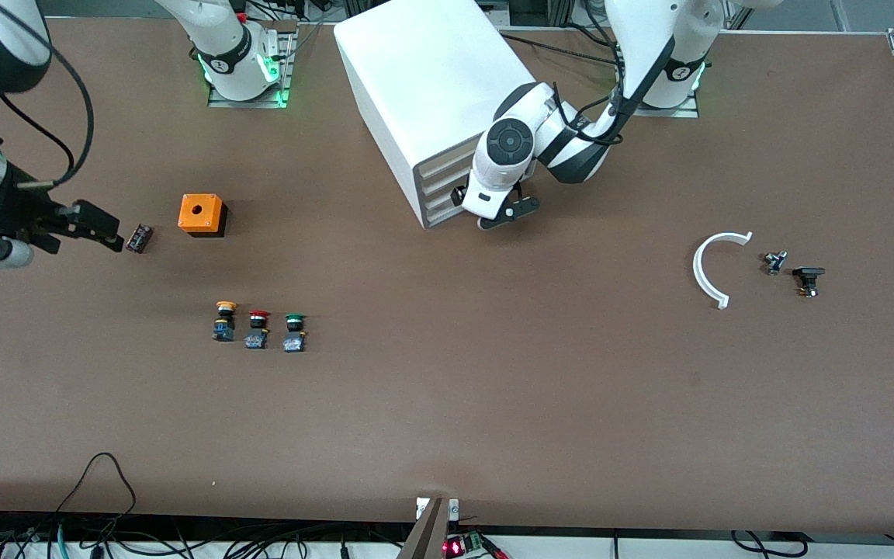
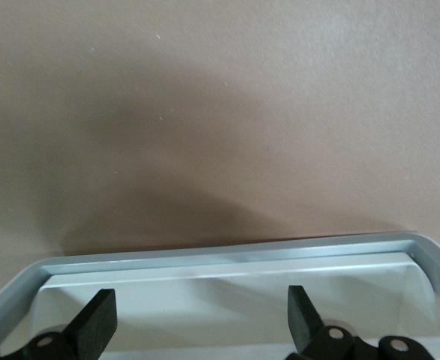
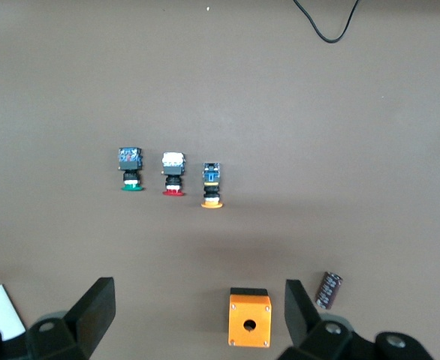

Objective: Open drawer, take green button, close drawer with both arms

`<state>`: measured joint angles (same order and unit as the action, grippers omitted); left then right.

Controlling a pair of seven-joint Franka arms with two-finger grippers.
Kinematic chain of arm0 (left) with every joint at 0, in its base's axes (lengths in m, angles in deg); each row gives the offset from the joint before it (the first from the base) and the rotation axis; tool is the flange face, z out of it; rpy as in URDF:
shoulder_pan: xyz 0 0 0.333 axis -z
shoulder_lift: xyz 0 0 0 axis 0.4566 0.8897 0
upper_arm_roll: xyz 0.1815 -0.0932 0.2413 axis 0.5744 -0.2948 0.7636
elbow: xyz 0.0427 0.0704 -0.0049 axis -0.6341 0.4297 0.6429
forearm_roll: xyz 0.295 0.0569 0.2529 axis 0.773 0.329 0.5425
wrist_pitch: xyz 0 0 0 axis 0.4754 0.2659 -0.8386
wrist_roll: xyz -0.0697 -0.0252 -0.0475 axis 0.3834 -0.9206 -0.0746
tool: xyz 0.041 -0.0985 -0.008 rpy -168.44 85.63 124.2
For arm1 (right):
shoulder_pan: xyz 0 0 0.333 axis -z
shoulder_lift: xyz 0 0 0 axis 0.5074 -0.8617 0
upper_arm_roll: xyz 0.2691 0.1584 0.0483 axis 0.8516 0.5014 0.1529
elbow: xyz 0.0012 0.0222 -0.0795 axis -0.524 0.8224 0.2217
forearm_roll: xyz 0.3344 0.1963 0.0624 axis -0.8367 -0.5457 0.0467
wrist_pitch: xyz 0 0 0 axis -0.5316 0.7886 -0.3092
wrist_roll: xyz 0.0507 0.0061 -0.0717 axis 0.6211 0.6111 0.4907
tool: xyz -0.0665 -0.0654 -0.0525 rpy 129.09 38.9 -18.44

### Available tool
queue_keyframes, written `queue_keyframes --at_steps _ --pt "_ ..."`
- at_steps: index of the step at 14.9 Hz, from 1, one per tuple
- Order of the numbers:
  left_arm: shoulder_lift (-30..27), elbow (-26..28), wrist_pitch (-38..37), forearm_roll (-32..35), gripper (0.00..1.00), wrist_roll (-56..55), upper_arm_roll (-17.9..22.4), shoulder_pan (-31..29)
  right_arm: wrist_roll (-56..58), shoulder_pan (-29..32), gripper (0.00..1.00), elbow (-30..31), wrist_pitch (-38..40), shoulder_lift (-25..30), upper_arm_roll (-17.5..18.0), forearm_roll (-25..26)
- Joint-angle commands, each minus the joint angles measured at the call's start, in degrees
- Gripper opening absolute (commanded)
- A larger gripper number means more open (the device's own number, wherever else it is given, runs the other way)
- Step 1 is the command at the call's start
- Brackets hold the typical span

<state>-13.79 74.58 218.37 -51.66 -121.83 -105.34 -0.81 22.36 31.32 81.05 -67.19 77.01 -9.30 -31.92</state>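
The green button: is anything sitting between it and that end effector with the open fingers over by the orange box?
Nothing visible does. The right end effector, fingers open, hangs beside a small dark cylinder and the orange box. The green button stands nearer the front camera, last in its row beside the red button; bare table lies between.
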Motion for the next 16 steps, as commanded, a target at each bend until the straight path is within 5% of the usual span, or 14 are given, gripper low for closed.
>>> queue_keyframes --at_steps 1,5,9,16 --pt "-1.8 -4.6 -9.2 -1.7 1.0 3.5 -0.5 -3.4 -0.3 1.4 1.0 5.9 1.2 6.7 1.8 1.0" --pt "-1.8 -12.9 -21.7 -0.6 1.0 13.2 0.2 -8.2 -0.5 1.5 1.0 6.5 1.3 7.7 1.8 1.1" --pt "-1.9 -21.0 -30.9 8.0 1.0 22.7 0.1 -12.2 -0.7 1.5 1.0 3.4 4.0 7.1 2.0 1.1" --pt "-4.4 -34.8 -42.0 13.8 1.0 49.6 0.1 -22.0 -1.7 1.4 1.0 2.3 3.4 5.8 2.0 0.8"
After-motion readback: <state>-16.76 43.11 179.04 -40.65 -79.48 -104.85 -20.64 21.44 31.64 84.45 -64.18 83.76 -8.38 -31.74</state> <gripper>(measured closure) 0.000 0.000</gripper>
